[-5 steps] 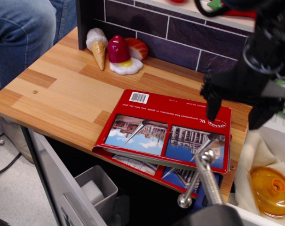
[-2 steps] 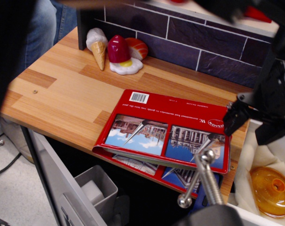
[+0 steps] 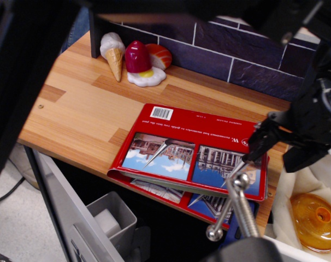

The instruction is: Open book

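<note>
The red glossy book point(image 3: 194, 147) lies closed on the wooden counter point(image 3: 78, 109), with its front edge overhanging the counter. Its cover shows two building photos, a white barcode point(image 3: 161, 113) and a round logo point(image 3: 252, 144). The cover sits slightly raised at the front left corner, where page edges show. My black gripper point(image 3: 279, 148) hangs at the book's right edge, jaws apart. Its left finger point(image 3: 259, 141) is over the logo corner and its right finger point(image 3: 302, 157) is beyond the book's edge. It holds nothing.
A toy ice-cream cone point(image 3: 113, 51), a red toy on a fried egg point(image 3: 139, 64) and an orange toy point(image 3: 160, 54) stand at the back by the brick wall point(image 3: 225, 43). A metal rod point(image 3: 235, 204) rises in front. An orange lid point(image 3: 317, 221) lies at the right. A grey bin point(image 3: 110, 218) sits below. A dark blurred shape point(image 3: 23, 65) covers the left and top.
The gripper swung right off the book's back right corner, then came down and left to the book's right edge. A dark shape has spread across the left and top of the view.
</note>
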`<state>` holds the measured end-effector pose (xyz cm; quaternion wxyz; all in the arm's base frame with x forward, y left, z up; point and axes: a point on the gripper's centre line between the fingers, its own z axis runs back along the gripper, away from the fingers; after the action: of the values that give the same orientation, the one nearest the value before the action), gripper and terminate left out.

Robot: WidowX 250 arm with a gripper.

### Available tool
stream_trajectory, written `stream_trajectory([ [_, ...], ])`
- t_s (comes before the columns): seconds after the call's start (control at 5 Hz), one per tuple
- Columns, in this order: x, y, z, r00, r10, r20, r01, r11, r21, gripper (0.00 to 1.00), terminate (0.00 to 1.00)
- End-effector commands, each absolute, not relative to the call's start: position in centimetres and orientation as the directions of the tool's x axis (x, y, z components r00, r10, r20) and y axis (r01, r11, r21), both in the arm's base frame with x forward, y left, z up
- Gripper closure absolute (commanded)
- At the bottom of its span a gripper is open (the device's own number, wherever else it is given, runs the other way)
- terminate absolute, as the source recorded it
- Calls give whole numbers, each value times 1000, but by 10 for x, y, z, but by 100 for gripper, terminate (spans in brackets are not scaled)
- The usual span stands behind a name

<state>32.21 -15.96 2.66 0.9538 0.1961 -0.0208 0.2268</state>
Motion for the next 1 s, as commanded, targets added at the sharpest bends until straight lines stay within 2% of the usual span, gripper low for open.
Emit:
stream_trajectory([
  [0.0, 328, -132, 51, 887, 439, 143, -460, 821, 337, 0, 0],
  [0.2, 322, -117, 54, 894, 426, 138, -447, 823, 350, 0, 0],
  [0.4, 312, -105, 71, 908, 398, 129, -418, 844, 335, 0, 0],
  [0.8, 300, -58, 112, 919, 380, 104, -393, 866, 310, 0, 0],
])
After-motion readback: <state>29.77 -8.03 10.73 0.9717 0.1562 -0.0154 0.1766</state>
